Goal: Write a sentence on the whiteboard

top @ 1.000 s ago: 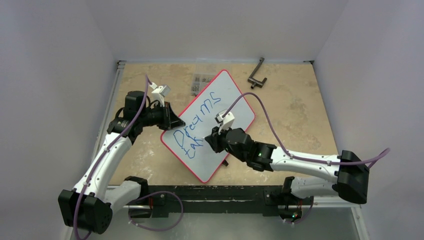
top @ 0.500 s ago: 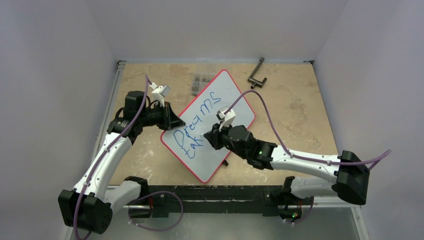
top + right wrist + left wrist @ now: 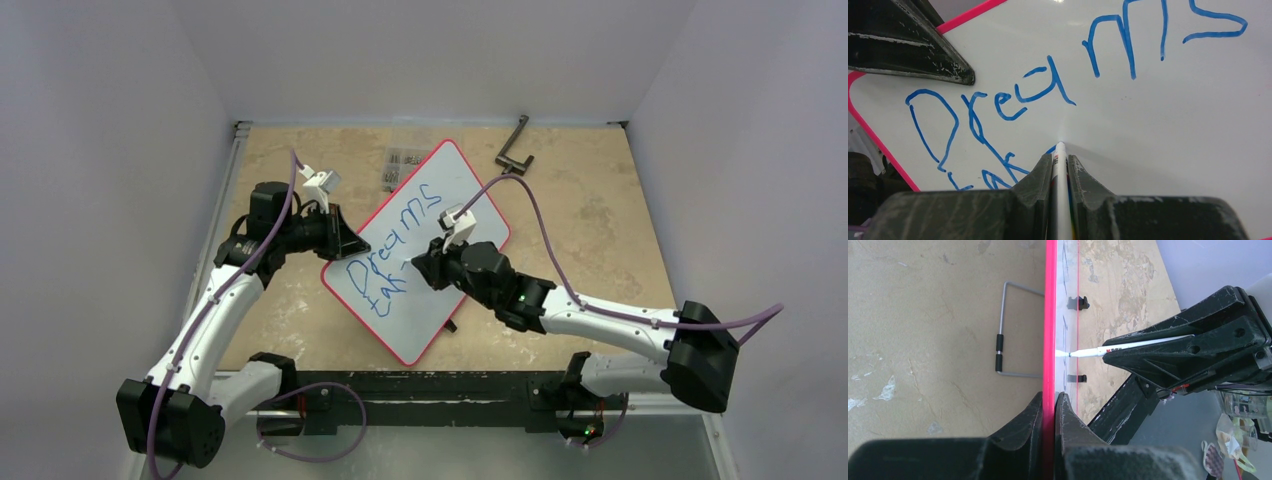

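The whiteboard [image 3: 470, 215], white with a thin red rim, lies at an angle mid-table. Its sentence [image 3: 395, 240] in blue reads "Dreams" with "tak" beneath. My left gripper [image 3: 345, 243] is shut on the board's left edge. In the left wrist view its jaws [image 3: 1049, 396] pinch the red rim [image 3: 1050, 315]. My right gripper [image 3: 422, 268] is shut on a white marker [image 3: 1060, 165]. The marker's tip touches the board [image 3: 1173, 125] just right of the second line's lettering [image 3: 993, 170]. That marker [image 3: 1128, 346] meets the board face in the left wrist view.
A black metal crank [image 3: 515, 150] lies at the back right. A small clear box [image 3: 398, 168] sits behind the board. A wire stand [image 3: 1003, 330] lies on the tabletop behind the board, and black clips [image 3: 1078, 302] show near its far rim. Walls enclose the table.
My right gripper with the marker has shifted slightly up and to the right along the second line. The left gripper and the board have not moved.
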`<state>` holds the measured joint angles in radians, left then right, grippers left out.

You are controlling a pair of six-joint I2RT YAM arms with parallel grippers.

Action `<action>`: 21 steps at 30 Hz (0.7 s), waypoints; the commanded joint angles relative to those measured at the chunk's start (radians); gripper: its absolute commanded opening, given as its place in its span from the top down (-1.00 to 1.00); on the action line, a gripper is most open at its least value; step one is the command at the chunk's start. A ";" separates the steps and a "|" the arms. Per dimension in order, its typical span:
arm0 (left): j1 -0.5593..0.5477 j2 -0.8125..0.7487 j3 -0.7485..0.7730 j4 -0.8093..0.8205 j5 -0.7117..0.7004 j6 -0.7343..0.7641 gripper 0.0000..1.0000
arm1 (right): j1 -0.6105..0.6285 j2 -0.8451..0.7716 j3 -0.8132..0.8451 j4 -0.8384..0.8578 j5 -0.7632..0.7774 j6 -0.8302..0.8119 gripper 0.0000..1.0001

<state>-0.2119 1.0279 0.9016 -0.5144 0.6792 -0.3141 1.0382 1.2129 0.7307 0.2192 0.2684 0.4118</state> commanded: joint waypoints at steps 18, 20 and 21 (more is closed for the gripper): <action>-0.006 0.001 -0.005 -0.017 -0.106 0.116 1.00 | -0.021 0.029 0.035 0.068 -0.132 -0.075 1.00; -0.006 0.000 -0.004 -0.017 -0.107 0.116 1.00 | -0.021 0.034 0.033 0.068 -0.138 -0.077 1.00; -0.006 0.000 -0.005 -0.018 -0.106 0.116 1.00 | -0.021 0.037 0.033 0.068 -0.140 -0.078 1.00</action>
<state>-0.2115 1.0283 0.9016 -0.5159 0.6769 -0.3141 1.0180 1.2243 0.7345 0.2630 0.1673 0.3569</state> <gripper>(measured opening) 0.054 0.096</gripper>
